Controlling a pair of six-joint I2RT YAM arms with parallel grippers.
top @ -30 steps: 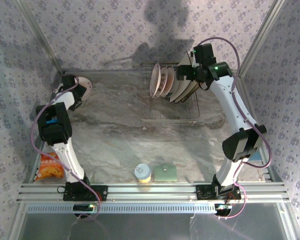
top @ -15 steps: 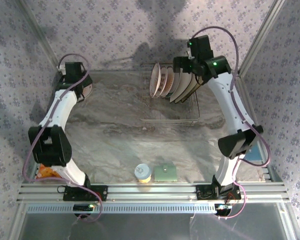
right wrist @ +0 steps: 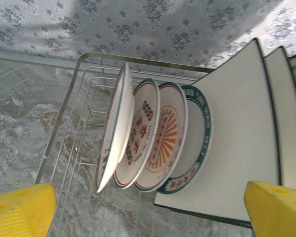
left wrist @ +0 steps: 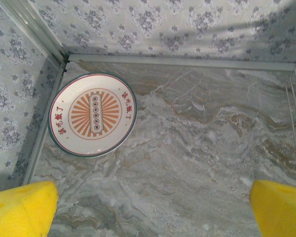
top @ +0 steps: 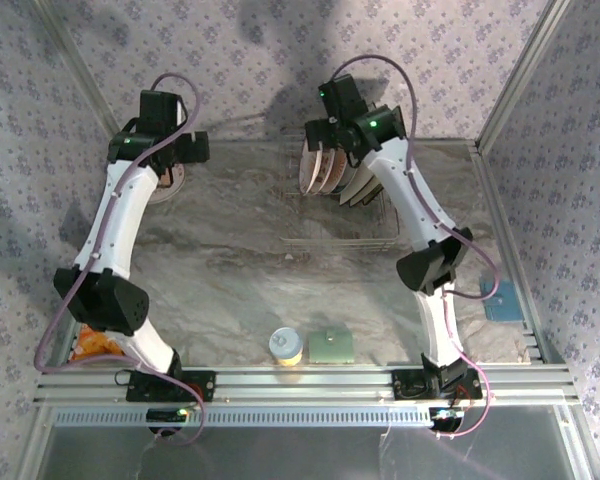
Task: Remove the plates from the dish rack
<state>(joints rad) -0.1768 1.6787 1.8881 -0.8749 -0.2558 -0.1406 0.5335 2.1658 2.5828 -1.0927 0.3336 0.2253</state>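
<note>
A small yellow cup with a pale lid [top: 286, 346] and a flat green square pad [top: 331, 346] sit side by side at the near edge of the grey marble-look table [top: 230, 270]. An orange snack bag [top: 98, 343] lies at the near left corner. A flat blue thing [top: 501, 298] lies by the right edge. The middle of the table is bare.

Farther back, by the far edge and right of the middle, stands the silver wire dish rack [top: 335, 225]. Its near half is bare wire. In its far half the plates stand on edge in a row running left to right. Four small round white plates [right wrist: 148, 143] with orange patterns and teal rims are on the left. The big square cream plates [right wrist: 241, 143] are on the right. Their faces turn toward the left edge.

The right gripper [top: 320, 135] hangs over the round ones, its yellow fingers wide apart and empty.

One more round patterned plate [left wrist: 92, 114] lies flat in the far left corner. The left gripper [left wrist: 153, 207] hangs near it, fingers spread wide, holding nothing.

Flowery grey walls [top: 250, 60] stand close behind.
</note>
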